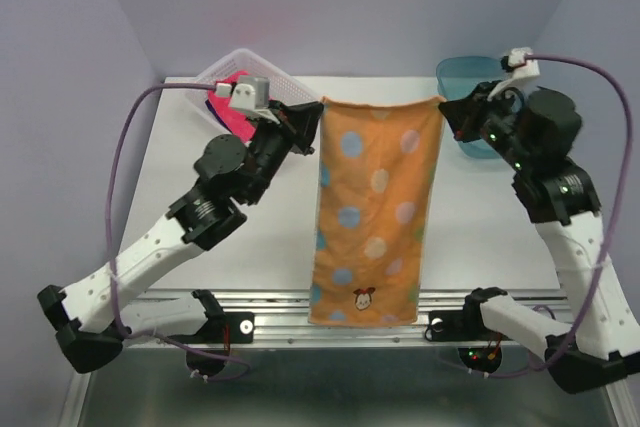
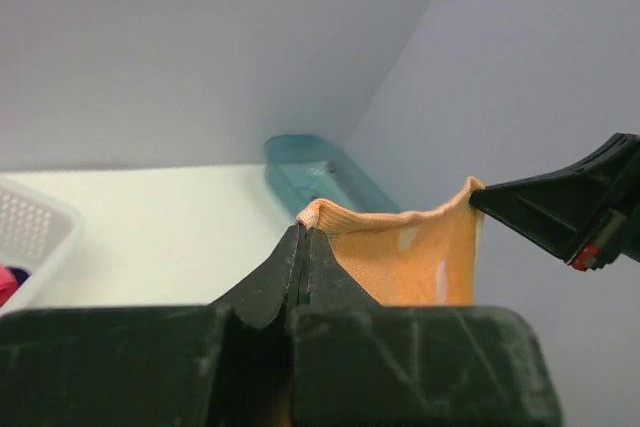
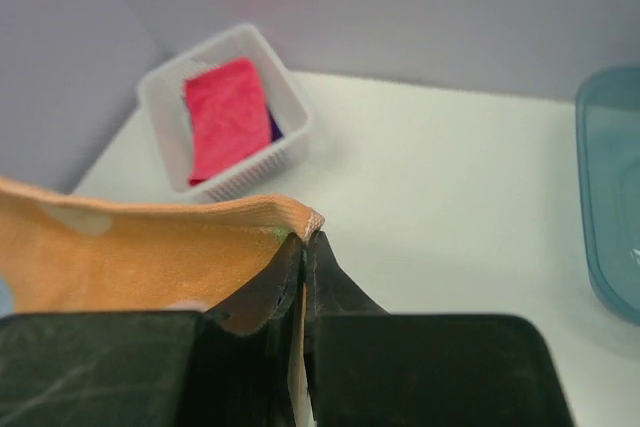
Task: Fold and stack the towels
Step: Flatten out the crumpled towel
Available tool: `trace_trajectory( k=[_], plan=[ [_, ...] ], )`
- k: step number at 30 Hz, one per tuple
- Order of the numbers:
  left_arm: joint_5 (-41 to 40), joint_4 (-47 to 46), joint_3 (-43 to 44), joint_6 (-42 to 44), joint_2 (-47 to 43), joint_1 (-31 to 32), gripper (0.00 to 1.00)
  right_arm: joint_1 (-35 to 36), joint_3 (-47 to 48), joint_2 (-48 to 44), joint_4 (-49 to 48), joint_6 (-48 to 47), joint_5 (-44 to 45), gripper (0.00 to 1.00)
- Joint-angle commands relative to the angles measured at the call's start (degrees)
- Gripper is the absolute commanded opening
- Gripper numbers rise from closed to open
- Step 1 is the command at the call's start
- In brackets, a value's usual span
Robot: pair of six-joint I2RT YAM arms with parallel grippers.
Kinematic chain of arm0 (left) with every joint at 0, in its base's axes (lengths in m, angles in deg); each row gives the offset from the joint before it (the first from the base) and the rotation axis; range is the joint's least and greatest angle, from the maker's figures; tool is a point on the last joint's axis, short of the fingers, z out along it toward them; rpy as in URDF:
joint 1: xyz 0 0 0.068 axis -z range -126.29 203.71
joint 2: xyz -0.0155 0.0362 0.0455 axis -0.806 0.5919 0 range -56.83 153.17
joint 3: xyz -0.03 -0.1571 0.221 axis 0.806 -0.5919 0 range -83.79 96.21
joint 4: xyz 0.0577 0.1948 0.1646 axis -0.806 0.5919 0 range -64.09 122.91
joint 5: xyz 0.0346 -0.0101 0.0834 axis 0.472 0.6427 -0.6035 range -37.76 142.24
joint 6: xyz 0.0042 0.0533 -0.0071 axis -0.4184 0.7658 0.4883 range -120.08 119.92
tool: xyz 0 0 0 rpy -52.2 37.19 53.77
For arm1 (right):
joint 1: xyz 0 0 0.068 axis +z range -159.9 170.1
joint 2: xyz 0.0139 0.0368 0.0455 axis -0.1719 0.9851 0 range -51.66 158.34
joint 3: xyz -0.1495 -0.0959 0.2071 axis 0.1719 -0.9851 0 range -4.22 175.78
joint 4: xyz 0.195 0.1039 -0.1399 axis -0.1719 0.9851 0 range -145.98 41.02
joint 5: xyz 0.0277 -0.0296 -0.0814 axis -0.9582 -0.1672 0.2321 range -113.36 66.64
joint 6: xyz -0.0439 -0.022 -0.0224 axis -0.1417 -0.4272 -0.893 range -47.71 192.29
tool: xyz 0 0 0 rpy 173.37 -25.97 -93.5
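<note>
Orange spotted towel point(image 1: 375, 212) runs lengthwise from its two far corners, which I hold pinched in the clenched jaws of left gripper point(image 1: 320, 109) and right gripper point(image 1: 446, 107), toward the tabletop's point(image 1: 480, 237) near edge.

Orange towel point(image 1: 370, 207) hangs spread; pink towel point(image 3: 225, 112) w/in basket point(image 3: 250, 172).

The white table point(image 1: 480, 247) carries a white basket point(image 1: 240, 54) at its far left corner and a teal bin point(image 1: 458, 75) at its far right. An orange towel point(image 1: 370, 217) runs down the middle to the near edge; whether it rests on the table is unclear.
</note>
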Motion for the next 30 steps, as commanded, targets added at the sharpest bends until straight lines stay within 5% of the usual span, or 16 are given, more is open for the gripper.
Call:
trace_trajectory(
  k=[1,6,14,22,30],
  plan=[
    [-4.61,-6.39,-3.25,-0.32,8.43,-6.26,0.00,-0.41,-7.77,5.01,-10.11,-1.70,14.72,0.01],
    [-1.78,-10.86,0.43,0.10,26.23,-16.99,0.00,-0.59,-10.08,18.96,-18.53,-3.63,18.94,0.01],
    [4.81,-9.39,20.89,5.20,51.04,-22.45,0.00,-5.07,-0.16,40.76,-24.26,-4.95,15.44,0.01],
    [4.20,-8.51,28.65,8.11,58.36,-23.06,0.00,-7.79,6.36,52.29,-25.33,-6.28,11.22,0.01],
    [6.75,-10.35,19.79,6.27,53.72,-23.07,0.00,-7.80,0.22,45.90,-24.63,-5.84,4.72,0.01]
  ],
)
